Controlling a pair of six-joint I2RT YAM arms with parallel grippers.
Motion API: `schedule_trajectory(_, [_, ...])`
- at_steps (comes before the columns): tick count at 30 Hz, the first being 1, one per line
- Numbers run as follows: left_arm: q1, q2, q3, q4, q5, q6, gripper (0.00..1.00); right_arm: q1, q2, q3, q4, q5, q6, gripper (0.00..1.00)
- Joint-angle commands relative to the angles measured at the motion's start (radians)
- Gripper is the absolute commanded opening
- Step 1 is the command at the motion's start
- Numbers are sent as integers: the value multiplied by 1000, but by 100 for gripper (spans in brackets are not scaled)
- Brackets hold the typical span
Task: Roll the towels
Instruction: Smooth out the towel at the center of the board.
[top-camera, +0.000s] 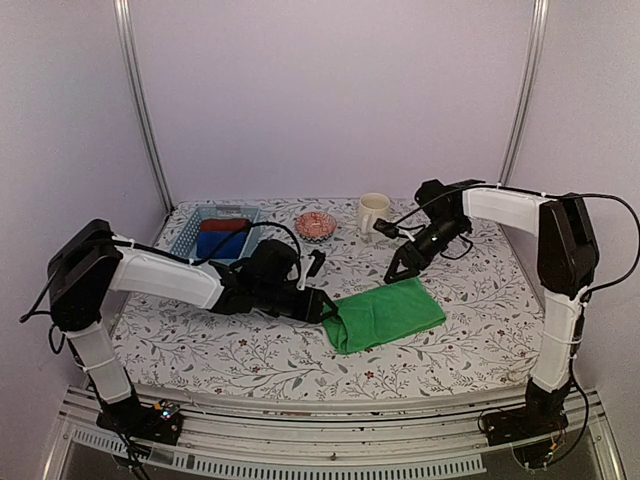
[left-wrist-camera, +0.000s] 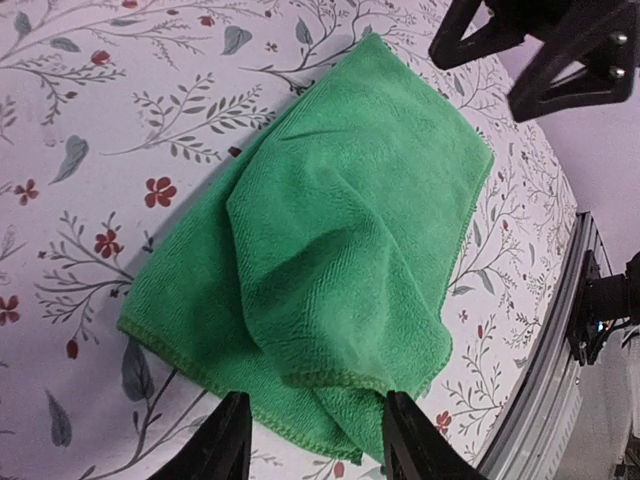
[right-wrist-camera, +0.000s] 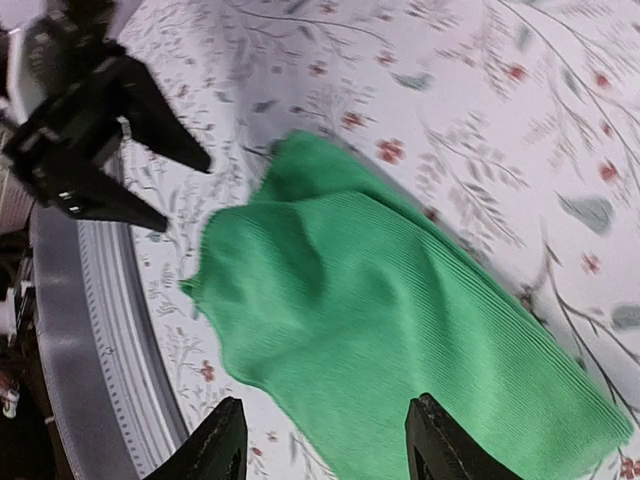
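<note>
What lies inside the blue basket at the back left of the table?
A dark red cloth roll and a blue cloth roll; the basket floor beneath them is hidden.

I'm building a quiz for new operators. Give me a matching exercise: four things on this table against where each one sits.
1. green towel
2. white mug
3. blue basket
4. patterned dish

A. back left, holding a blue roll and a red roll
B. in the middle, loosely folded
C. between basket and mug
D. at the back, right of the dish

Pairs: 1-B, 2-D, 3-A, 4-C
</note>
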Motion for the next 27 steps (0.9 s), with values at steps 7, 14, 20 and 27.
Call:
schedule_trajectory(7, [-75, 75, 129, -169, -138, 47, 43, -68, -54, -265, 216, 203, -3, 56])
schedule_trajectory(14, [-77, -49, -50, -67, -181, 59, 46, -74, 3, -302, 262, 240, 2, 54])
schedule_trajectory(20, [-80, 33, -4, -38, -171, 78, 44, -75, 10, -314, 269, 249, 1, 54])
schedule_trajectory(27, [-79, 116, 91, -44, -179, 96, 43, -76, 23, -323, 267, 236, 5, 54])
